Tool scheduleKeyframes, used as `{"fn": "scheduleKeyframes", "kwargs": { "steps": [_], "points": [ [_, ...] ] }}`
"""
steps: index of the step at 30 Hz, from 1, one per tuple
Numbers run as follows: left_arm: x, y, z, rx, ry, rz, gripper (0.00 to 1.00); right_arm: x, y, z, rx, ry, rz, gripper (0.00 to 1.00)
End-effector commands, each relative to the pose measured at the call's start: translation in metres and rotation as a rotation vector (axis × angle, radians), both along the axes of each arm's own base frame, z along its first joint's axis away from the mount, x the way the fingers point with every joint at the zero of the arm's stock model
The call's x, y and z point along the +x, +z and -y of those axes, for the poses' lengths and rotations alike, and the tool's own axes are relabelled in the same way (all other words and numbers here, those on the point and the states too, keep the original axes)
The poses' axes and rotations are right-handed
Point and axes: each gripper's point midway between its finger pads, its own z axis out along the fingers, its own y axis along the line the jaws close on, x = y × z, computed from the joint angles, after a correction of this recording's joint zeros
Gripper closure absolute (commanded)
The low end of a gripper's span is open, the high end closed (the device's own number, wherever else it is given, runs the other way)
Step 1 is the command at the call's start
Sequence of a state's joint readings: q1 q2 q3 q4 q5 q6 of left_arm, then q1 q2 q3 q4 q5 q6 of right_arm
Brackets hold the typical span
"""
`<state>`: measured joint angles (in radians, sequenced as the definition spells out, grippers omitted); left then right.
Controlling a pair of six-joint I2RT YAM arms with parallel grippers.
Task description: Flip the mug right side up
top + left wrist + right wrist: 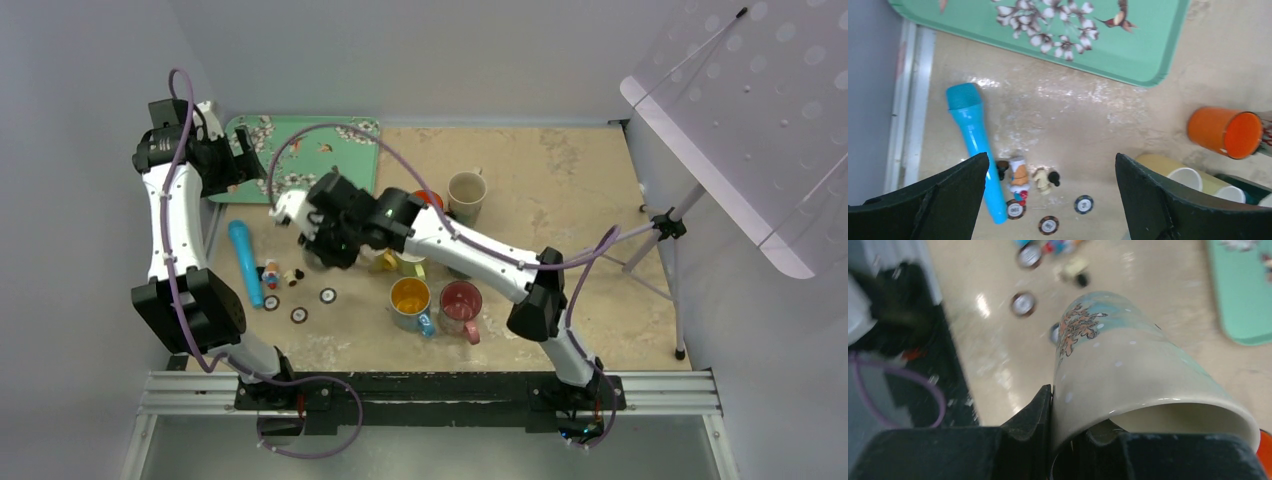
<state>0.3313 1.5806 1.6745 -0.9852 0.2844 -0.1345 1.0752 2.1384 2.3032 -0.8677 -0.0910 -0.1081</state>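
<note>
My right gripper point(1068, 426) is shut on the wall of a cream and pale-blue mug point(1118, 370) with an orange coral print, one finger outside and one inside the rim. The mug is tilted, its mouth toward the wrist camera, and held above the table near the poker chips. In the top view the right gripper point(325, 243) sits left of centre and mostly hides the mug. My left gripper point(1048, 200) is open and empty, high above the table; in the top view the left gripper point(238, 160) is by the tray's left end.
A green floral tray point(340, 135) lies at the back left. A blue microphone point(245, 262), small figures point(1018, 177) and poker chips point(299, 315) lie on the left. An orange mug point(1225, 132) stands upright. Beige point(466, 193), yellow point(410, 298) and pink point(461, 303) mugs stand upright.
</note>
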Motion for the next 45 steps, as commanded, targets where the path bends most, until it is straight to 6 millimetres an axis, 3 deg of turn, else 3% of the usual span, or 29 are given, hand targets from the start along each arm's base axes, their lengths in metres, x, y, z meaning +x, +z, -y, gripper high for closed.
{"fn": "scheduleKeyframes", "kwargs": {
  "steps": [1, 7, 12, 15, 19, 20, 22, 23, 24, 25, 29, 30, 31, 34, 36, 39, 42, 45],
  "points": [
    [0.003, -0.005, -0.033, 0.175, 0.055, -0.015, 0.00, -0.058, -0.031, 0.043, -0.297, 0.141, 0.008, 1.00],
    [-0.002, -0.004, -0.031, 0.180, 0.049, -0.007, 0.00, -0.072, -0.069, 0.034, -0.402, 0.140, 0.015, 1.00],
    [-0.008, -0.001, -0.032, 0.203, 0.050, 0.003, 0.00, -0.073, -0.118, 0.047, -0.542, 0.112, -0.033, 1.00],
    [-0.010, 0.000, -0.033, 0.217, 0.050, 0.005, 0.00, -0.073, -0.131, 0.049, -0.572, 0.106, -0.046, 1.00],
    [-0.010, 0.002, -0.033, 0.219, 0.051, 0.010, 0.00, -0.068, -0.130, 0.043, -0.565, 0.093, -0.023, 0.98],
    [-0.010, 0.003, -0.033, 0.219, 0.050, 0.013, 0.00, -0.068, -0.130, 0.042, -0.562, 0.094, -0.023, 0.88],
    [-0.010, 0.005, -0.033, 0.220, 0.048, 0.017, 0.00, -0.068, -0.126, 0.040, -0.547, 0.086, -0.024, 0.55],
    [-0.010, 0.005, -0.032, 0.221, 0.045, 0.015, 0.00, -0.067, -0.120, 0.039, -0.530, 0.075, -0.022, 0.46],
    [-0.011, 0.005, -0.033, 0.222, 0.045, 0.015, 0.00, -0.065, -0.112, 0.036, -0.508, 0.061, -0.012, 0.25],
    [-0.011, 0.006, -0.032, 0.223, 0.043, 0.019, 0.00, -0.063, -0.097, 0.034, -0.471, 0.045, 0.009, 0.17],
    [-0.009, 0.012, -0.026, 0.222, 0.031, 0.050, 0.00, -0.061, -0.032, 0.016, -0.271, 0.034, 0.055, 0.12],
    [-0.006, 0.013, -0.024, 0.230, 0.027, 0.067, 0.00, -0.066, -0.011, 0.011, -0.198, 0.049, 0.050, 0.04],
    [-0.002, 0.015, -0.018, 0.242, 0.015, 0.086, 0.00, -0.068, 0.013, 0.007, -0.117, 0.052, 0.061, 0.02],
    [0.007, 0.024, 0.002, 0.326, -0.044, 0.128, 0.00, -0.065, 0.071, 0.011, 0.099, 0.019, 0.101, 0.02],
    [0.009, 0.033, 0.023, 0.321, -0.098, 0.177, 0.00, -0.041, 0.096, 0.037, 0.210, -0.094, 0.109, 0.02],
    [-0.001, 0.049, 0.055, 0.254, -0.200, 0.275, 0.00, 0.010, 0.095, 0.102, 0.300, -0.370, 0.070, 0.02],
    [-0.023, 0.054, 0.083, 0.204, -0.284, 0.341, 0.00, 0.043, 0.096, 0.174, 0.404, -0.580, 0.126, 0.02],
    [-0.047, 0.041, 0.078, 0.191, -0.167, 0.338, 0.00, 0.062, 0.084, 0.245, 0.460, -0.788, 0.173, 0.02]
  ]
}}
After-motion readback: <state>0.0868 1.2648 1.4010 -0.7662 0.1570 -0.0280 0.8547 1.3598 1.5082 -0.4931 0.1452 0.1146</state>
